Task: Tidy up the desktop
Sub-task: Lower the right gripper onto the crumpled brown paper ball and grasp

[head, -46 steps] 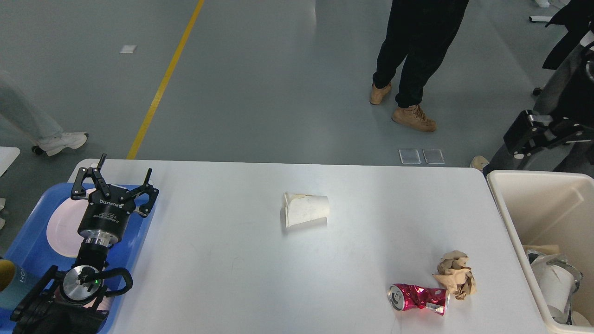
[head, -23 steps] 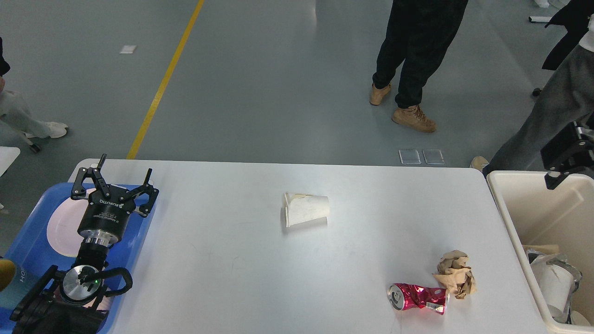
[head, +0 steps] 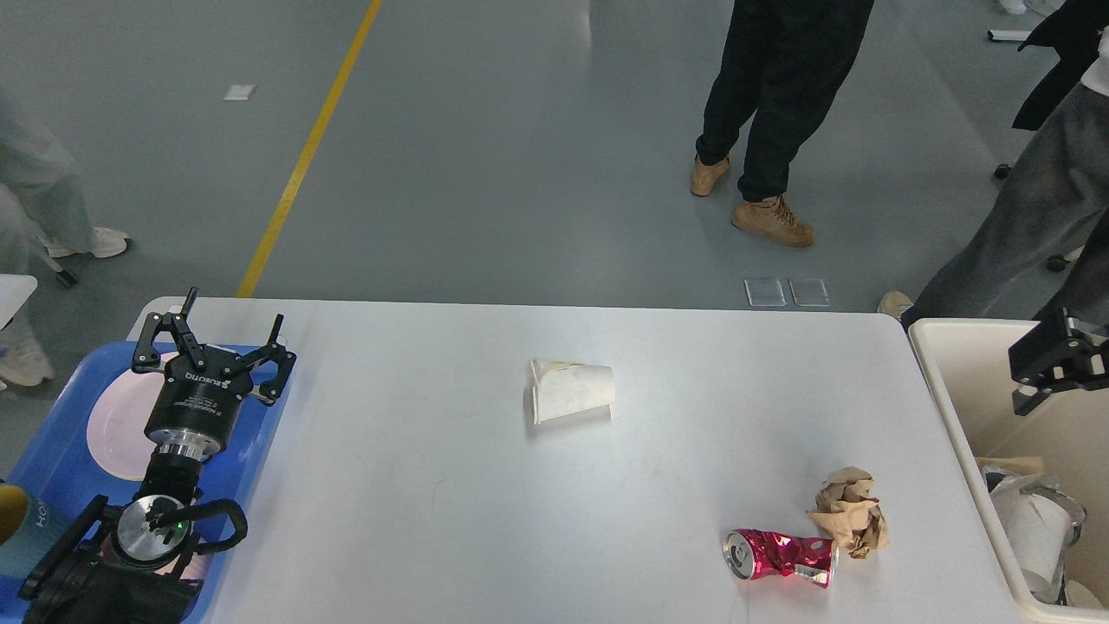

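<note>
Right of the left tool (head: 227,322), the white tabletop (head: 416,485) spreads across most of the head view; the tool itself hangs over the tabletop's far-left corner, above a blue tray (head: 61,433) holding a white plate (head: 117,425). Left tool: fingers spread apart, nothing between them. Well to its right lies a flattened paper cup (head: 570,392) on its side, near the tabletop's centre. Farther right and nearer the viewer, a crushed red can (head: 781,556) lies touching or just beside a crumpled brown paper ball (head: 851,511).

Right tool (head: 1053,360): only partly in view at the right edge, over the cream bin (head: 953,390) that stands against the tabletop's right end; whether its fingers are parted cannot be told. Discarded items lie in the bin's near end.

Compared with half a second earlier, the right tool sits lower and slightly farther over the bin; one second earlier it was higher and more to the left. The left tool, cup, can and paper ball have kept their places. Bystanders on the floor behind have shifted.
</note>
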